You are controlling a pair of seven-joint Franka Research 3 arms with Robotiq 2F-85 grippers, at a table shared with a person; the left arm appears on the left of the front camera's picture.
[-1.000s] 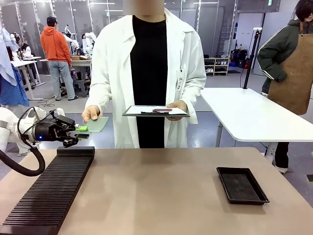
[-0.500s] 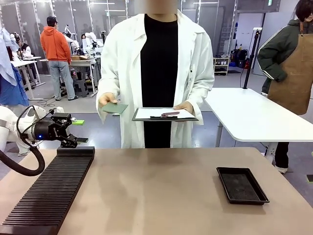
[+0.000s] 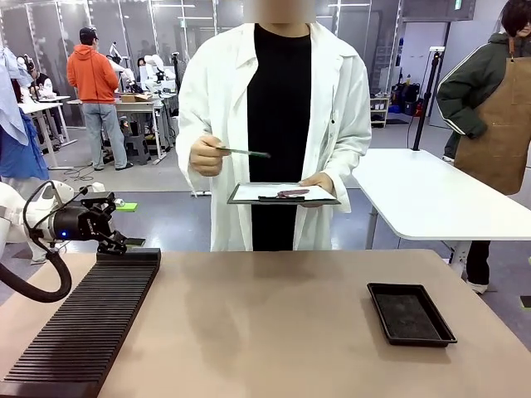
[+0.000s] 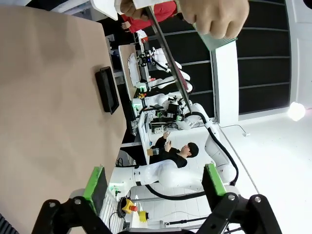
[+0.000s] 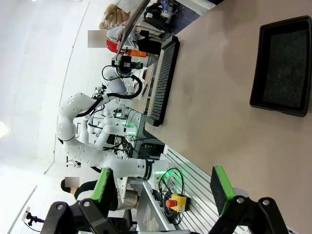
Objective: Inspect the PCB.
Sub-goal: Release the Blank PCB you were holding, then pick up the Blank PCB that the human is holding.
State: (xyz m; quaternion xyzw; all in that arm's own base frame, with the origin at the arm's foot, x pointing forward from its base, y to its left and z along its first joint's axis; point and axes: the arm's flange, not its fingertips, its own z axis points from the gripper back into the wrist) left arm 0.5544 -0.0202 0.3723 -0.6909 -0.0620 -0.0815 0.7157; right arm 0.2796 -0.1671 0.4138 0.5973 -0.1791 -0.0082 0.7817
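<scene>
Front view: a person's hand (image 3: pixel 207 156) holds the PCB (image 3: pixel 246 152) edge-on above a clipboard (image 3: pixel 249 194), while the left end effector (image 3: pixel 132 224) and the right end effector (image 5: pixel 162 184) gape empty.

left hand (image 3: pixel 128 223) spread wide, empty; right hand (image 5: pixel 162 189) spread wide, empty.

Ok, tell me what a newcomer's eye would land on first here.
The person in the white coat across the table, holding the PCB edge-on in one hand just above a clipboard. Next, the left arm, jaws open, by the far end of the black rack, and the black tray on the table's right.
</scene>
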